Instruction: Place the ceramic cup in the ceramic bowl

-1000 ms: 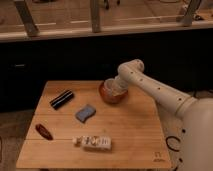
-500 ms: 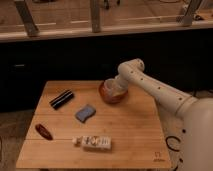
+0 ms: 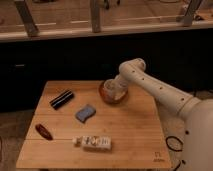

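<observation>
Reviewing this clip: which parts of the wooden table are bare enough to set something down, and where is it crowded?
Bare wood: the right half of the table, below the ceramic bowl, and the far-left corner behind the black object. Crowded: around the blue sponge, red object and white packet. The gripper sits at the ceramic cup over the bowl.

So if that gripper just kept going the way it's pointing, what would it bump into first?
Probably the ceramic bowl. The gripper points down over it, at the ceramic cup sitting inside; depth is hard to judge.
</observation>
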{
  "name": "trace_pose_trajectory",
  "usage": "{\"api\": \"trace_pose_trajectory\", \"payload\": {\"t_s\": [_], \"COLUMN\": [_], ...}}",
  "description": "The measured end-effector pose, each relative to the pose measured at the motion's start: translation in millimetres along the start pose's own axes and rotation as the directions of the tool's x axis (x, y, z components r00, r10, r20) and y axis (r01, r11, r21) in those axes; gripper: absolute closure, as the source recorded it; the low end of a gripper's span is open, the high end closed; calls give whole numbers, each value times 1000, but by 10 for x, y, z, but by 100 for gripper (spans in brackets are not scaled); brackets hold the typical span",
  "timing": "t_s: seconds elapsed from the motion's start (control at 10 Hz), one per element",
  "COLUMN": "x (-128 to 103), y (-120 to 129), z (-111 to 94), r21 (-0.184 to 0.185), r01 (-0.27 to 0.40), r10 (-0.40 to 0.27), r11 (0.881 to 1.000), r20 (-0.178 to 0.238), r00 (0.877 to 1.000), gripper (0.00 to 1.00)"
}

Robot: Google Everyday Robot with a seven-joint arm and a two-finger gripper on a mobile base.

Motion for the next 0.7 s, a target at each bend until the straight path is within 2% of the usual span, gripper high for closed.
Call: {"api": "trace_pose_trajectory", "payload": {"t_s": [0.2,0.7], "x": [-21,-146], "y": [18,164], "z": [-88,-529], "r21": [13,65], "r01": [5,19], "r10": [-5,-22], "r11": [1000,998], "r20": [7,36], "r00": [1000,999], "gripper": [20,20]}}
